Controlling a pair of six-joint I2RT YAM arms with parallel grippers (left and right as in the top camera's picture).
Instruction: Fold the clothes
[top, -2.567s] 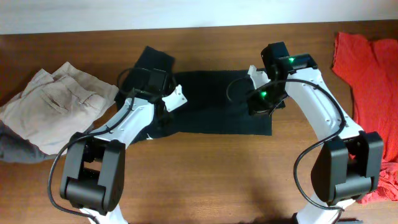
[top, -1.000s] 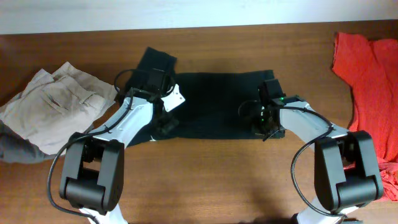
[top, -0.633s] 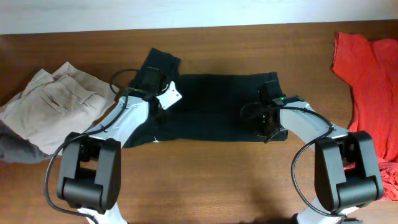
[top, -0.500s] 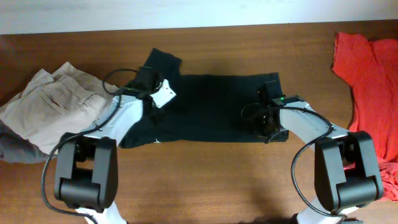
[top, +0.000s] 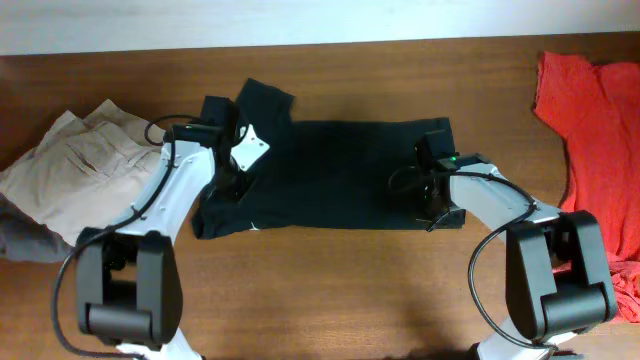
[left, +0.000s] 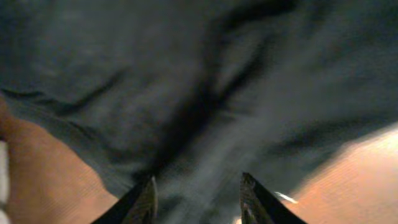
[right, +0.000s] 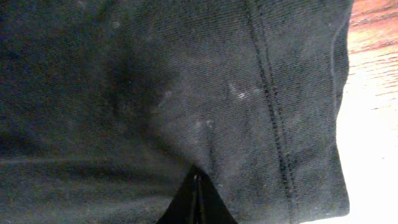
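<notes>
My right fingers (right: 196, 200) are pinched shut on the black T-shirt (top: 340, 175), a band across the middle of the desk (top: 330, 290). My left fingers (left: 198, 191) hang half-open and empty over its rumpled left end. I judge one lengthwise fold done, with the crosswise folds left.

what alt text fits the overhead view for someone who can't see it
A black T-shirt lies spread on a wooden table, the left arm and right arm at its ends. Beige trousers lie at the left, red garments at the right.
</notes>
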